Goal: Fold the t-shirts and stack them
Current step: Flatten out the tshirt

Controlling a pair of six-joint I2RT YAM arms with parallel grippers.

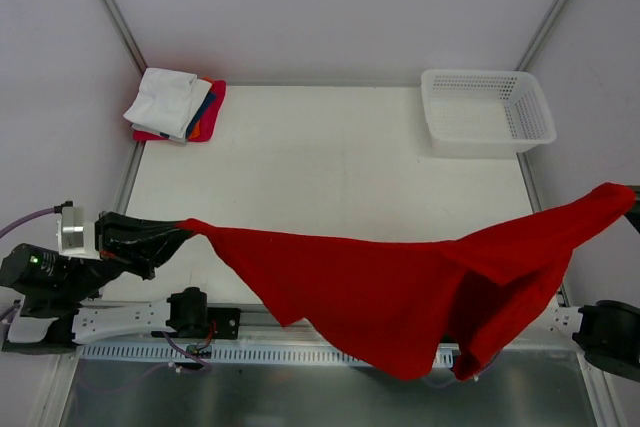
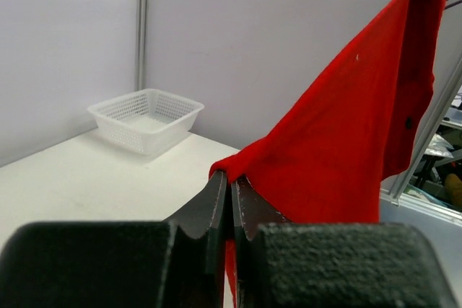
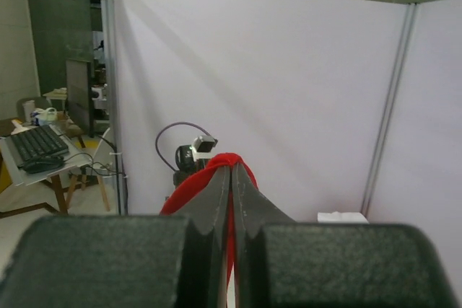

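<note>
**Red shirt held up between both arms**

I see the red t-shirt (image 1: pixel 400 287) hanging in the air over the near edge of the surface (image 1: pixel 330 167). It is stretched from side to side, and its middle sags down low. My left fingers (image 2: pixel 219 196) are pinched tight on one end of it, at the left. My right fingers (image 3: pixel 220 189) are pinched tight on the other end, high up at the right. The folded shirts (image 1: pixel 175 105) sit in a pile at the far left corner, with a white one on top. A white basket (image 1: pixel 487 112) stands at the far right corner, well apart from the pile.
</note>
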